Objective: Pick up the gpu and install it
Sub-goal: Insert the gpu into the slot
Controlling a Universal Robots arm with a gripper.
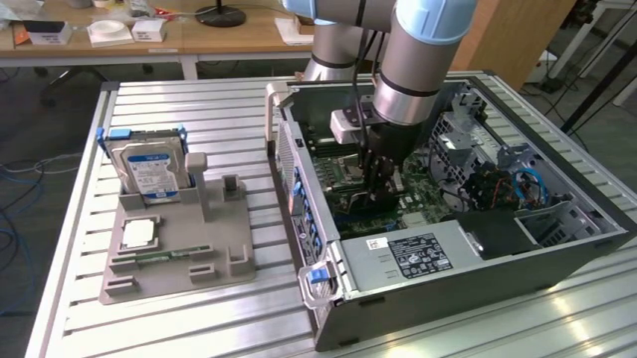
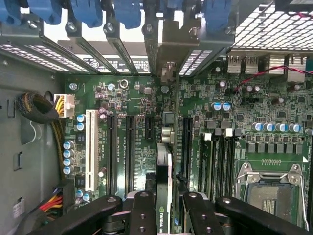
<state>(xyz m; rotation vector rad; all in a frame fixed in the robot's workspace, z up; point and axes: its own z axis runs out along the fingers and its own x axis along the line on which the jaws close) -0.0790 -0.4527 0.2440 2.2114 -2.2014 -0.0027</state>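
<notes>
The gripper (image 2: 164,215) is letting go of the gpu (image 2: 164,161), a thin dark card seen edge-on with a green logo, extending straight ahead of its fingers (image 2: 143,215), in its motherboard (image 2: 146,147) slot, inside the open computer case (image 1: 557,257).

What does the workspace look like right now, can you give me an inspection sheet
Surface: slatted metal table.
Job's things: gpu standing edge-on in its slot on the motherboard in the open computer case.
Clutter: grey fixture with hard drive, processor chip.
Grippers: gripper opening around the gpu, down inside the case.
Cables: blue cables in the case; yellow bundle by the board.
Surroundings: wooden desk behind.
</notes>
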